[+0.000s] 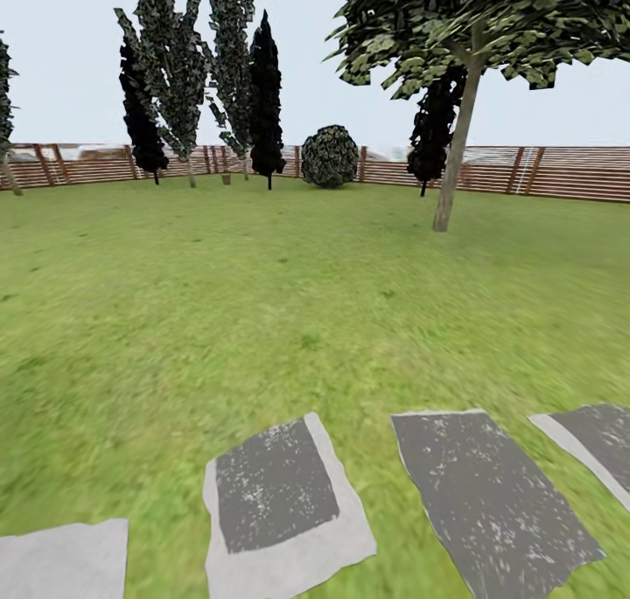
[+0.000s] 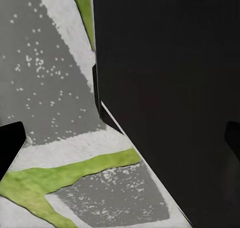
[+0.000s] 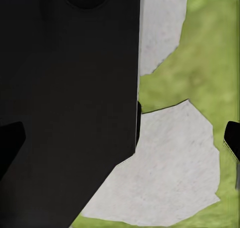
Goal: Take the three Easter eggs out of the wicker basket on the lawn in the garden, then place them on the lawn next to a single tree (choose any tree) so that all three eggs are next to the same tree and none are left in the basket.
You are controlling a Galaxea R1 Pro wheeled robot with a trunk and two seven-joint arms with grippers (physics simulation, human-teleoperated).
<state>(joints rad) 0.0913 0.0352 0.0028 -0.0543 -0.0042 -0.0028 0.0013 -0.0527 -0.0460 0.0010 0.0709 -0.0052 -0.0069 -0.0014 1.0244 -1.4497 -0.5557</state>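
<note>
- Looking across the lawn [image 1: 262,302] from the head view, the robot faces the garden's brown slat fence [image 1: 560,175], and the job appears barely begun: no egg shows anywhere, in a claw or on the grass.
- A small tan-brown shape at the foot of the fence, left of the round bush [image 1: 330,156], may be the wicker basket [image 1: 226,178]; it is too small to be sure, and any eggs inside cannot be made out.
- The tree [image 1: 455,144] with the pale trunk stands in front of the fence, right of that bush; nothing lies at its base.
- Grey stepping stones [image 1: 276,494] lie nearest the camera, well apart from the fence.
- As a judgement, everything is left: reaching the basket, lifting out three eggs, and carrying them to one tree.
- The left claw [image 2: 120,138] and right claw [image 3: 120,138] each show dark fingertips set wide apart with nothing between them, so both read as released, hanging beside the robot's dark body over stones and grass.
- No brand, label or writing can be read.
</note>
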